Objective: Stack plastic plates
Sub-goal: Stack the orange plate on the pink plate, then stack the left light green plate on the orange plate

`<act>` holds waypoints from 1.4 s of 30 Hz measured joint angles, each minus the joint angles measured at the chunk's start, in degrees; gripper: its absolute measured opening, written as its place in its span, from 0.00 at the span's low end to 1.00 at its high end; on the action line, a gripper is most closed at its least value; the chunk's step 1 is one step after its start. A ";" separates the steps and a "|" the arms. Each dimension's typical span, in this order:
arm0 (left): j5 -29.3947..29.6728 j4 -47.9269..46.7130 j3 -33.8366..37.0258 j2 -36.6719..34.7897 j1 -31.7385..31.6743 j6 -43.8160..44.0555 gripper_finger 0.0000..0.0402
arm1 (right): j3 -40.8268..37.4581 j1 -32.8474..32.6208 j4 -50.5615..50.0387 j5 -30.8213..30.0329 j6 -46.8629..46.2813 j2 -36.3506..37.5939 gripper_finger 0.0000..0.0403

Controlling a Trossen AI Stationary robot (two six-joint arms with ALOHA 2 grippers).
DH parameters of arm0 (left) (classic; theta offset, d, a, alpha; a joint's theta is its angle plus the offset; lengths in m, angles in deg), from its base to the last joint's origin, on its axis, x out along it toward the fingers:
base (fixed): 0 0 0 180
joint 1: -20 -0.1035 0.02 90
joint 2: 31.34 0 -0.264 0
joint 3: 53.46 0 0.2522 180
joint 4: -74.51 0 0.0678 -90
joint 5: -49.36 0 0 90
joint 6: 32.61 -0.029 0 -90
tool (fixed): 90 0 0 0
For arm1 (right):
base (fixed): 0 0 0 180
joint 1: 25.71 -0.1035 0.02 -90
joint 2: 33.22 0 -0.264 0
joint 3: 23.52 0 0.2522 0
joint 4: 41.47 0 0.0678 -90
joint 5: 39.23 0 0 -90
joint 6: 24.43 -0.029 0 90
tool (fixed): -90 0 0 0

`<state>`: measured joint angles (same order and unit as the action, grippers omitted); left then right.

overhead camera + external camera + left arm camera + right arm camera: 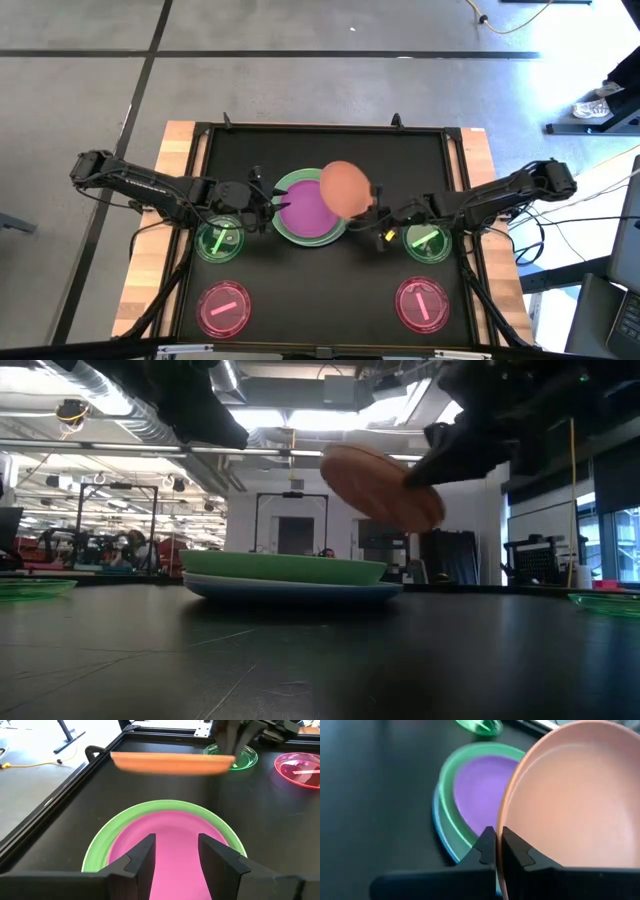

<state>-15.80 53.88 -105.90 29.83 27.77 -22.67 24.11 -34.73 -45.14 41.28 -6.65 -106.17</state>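
I have the orange plate (345, 187) pinched by its rim in the right tool (377, 210), lifted clear of the tabletop (330, 290) and tilted, hanging over the far right edge of the stack. In the right wrist view the two fingers sit nearly together on that rim, so the grasp looks firm.

The stack sits mid-tabletop: a magenta plate (305, 212) nested in a green plate (290, 186), with a blue plate (300, 592) showing under it in the low view. The left tool (262, 207) hovers at the stack's left edge, fingers spread and holding nothing.

Four small translucent plates lie apart from the stack: a green one (221, 242) under the left arm, a second green one (427, 241) under the right arm, and two pink-red ones, one (224, 306) near left and the other (425, 305) near right.

I judge the step in hand to be carrying the orange plate onto the stack. Next I would need to centre it over the magenta plate, level it out, lower until it seats, then let go. Released while tilted, it could slide off the side.
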 joint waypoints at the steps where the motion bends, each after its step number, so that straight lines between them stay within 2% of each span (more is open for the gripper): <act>1: 0.04 0.06 0.00 0.00 0.00 0.00 0.35 | -0.02 0.00 2.41 1.41 0.58 -1.19 0.01; 5: 0.12 0.21 0.00 0.02 0.00 -0.02 0.35 | -0.02 0.04 11.87 8.32 2.32 -7.24 0.01; 8: 0.18 0.24 0.00 0.02 0.00 -0.02 0.35 | 0.47 0.02 16.76 10.75 4.69 -11.83 0.00; 15: 0.60 0.19 -0.18 0.00 0.00 -1.89 0.35 | 7.39 0.05 16.81 10.08 8.22 -21.27 0.00; 21: 0.66 0.26 -1.03 -0.06 0.56 -2.62 0.35 | 11.91 0.70 14.63 4.49 7.36 -26.93 0.02; 24: 0.57 0.15 -1.03 -0.07 0.70 -2.64 0.35 | 13.36 0.96 13.22 3.99 6.00 -28.42 0.04; 29: 0.60 0.15 -1.03 -0.07 0.66 -2.58 0.35 | 14.27 0.90 12.58 4.10 3.19 -29.15 0.09; 34: 0.57 0.10 -1.03 -0.07 0.66 -0.41 0.35 | 14.25 0.76 11.72 4.05 3.62 -28.39 0.23; 37: -0.12 -0.54 -1.03 -0.07 0.66 0.43 0.35 | 14.23 0.23 7.58 3.50 3.59 -24.15 0.30; 42: -1.01 -5.00 -1.03 -0.07 1.10 5.67 0.35 | 13.67 -0.84 -7.11 4.51 0.27 -13.61 0.36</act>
<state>-16.82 48.88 -106.93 29.76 28.87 -17.01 37.78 -35.57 -52.26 45.79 -6.38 -119.77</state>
